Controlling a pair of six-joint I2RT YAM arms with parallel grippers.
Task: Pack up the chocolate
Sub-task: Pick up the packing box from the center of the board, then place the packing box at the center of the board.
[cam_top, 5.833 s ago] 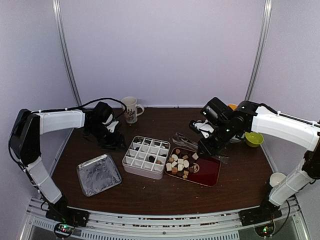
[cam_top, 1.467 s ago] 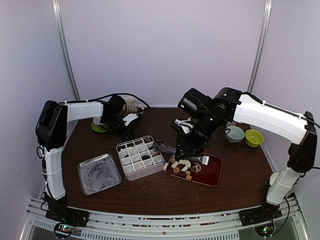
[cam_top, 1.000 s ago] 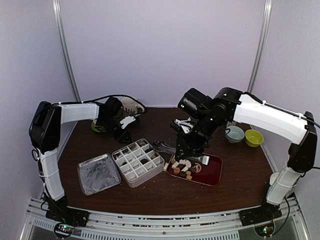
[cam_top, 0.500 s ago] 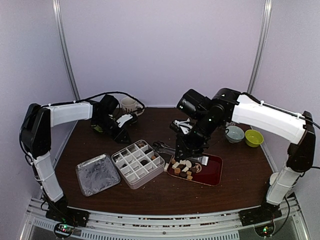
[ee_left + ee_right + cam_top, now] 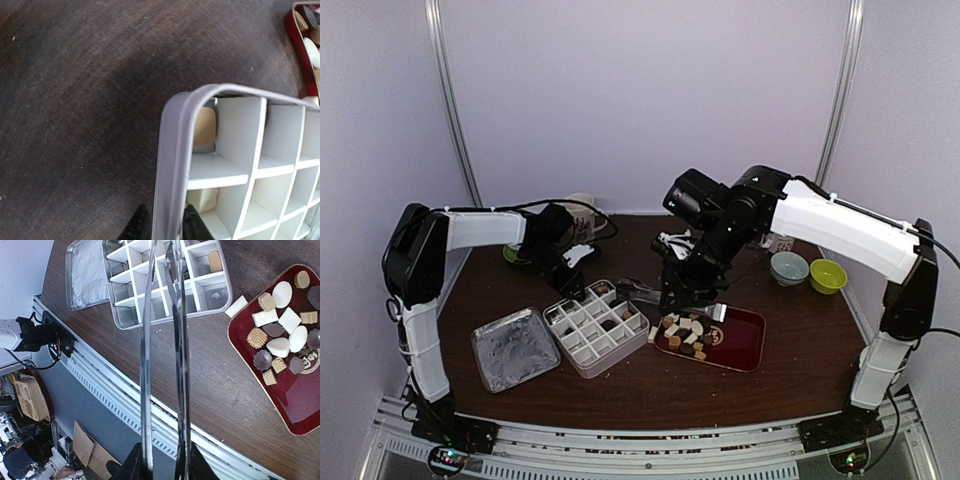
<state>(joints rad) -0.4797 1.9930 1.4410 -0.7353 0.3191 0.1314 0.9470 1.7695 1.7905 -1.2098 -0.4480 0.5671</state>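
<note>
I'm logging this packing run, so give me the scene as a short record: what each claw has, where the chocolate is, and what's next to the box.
Left claw: pinching the divided box by its rim
Right claw: holding the metal tongs, tips above the box
Chocolate: mostly on the red tray, a few pieces in box cells
Left of box: foil tray

The dark desk (image 5: 620, 385) carries a foil tray (image 5: 516, 348) near left, then a divided box (image 5: 595, 326) (set askew) and a red tray (image 5: 745, 345), with one white chocolate piece (image 5: 236, 306) between them. A mug (image 5: 582, 208) and a small green bowl (image 5: 510, 255) stand far left, a grey bowl (image 5: 788, 267) and a lime bowl (image 5: 827, 275) right.
</note>
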